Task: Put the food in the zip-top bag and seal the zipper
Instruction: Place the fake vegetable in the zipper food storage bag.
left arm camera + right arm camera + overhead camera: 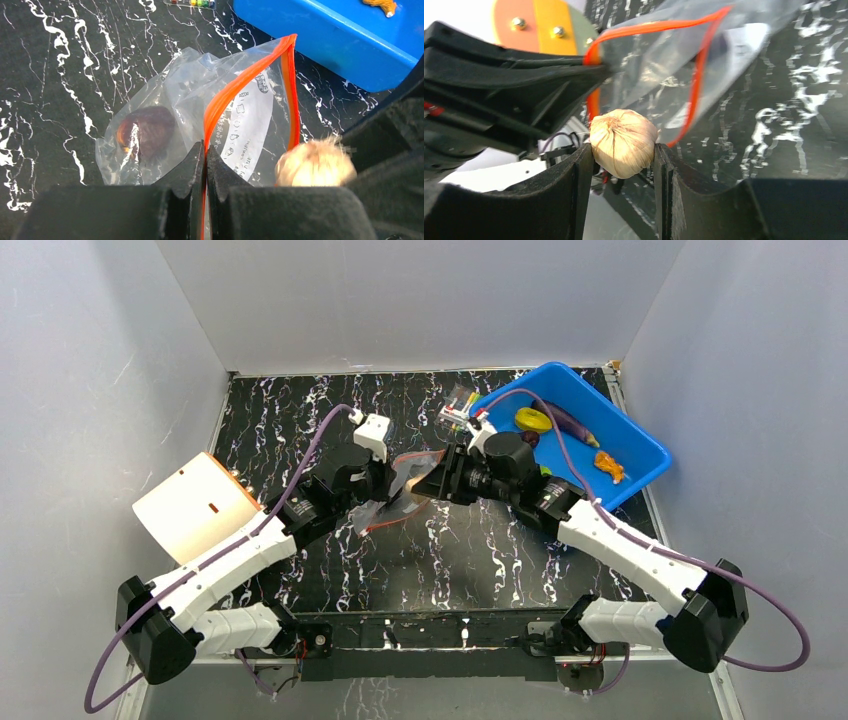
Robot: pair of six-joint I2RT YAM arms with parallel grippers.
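Note:
My left gripper (pixel 205 150) is shut on the red-orange zipper (pixel 225 97) of the clear zip-top bag (pixel 200 85), holding its mouth open above the table. A dark brownish-purple food piece (pixel 147 130) lies inside the bag. My right gripper (pixel 623 150) is shut on a beige garlic bulb (pixel 623 140), right at the bag's mouth (pixel 664 65). Seen from the top, both grippers meet at the bag (pixel 405 485). Other food sits in the blue bin: a yellow ring (pixel 533 420), a purple eggplant (pixel 570 420) and an orange piece (pixel 608 468).
The blue bin (pixel 640 455) stands at the back right, close behind the right arm. A small clear packet of colourful sticks (pixel 460 405) lies by the bin's left corner. A white and orange board (pixel 195 505) rests at the left edge of the table.

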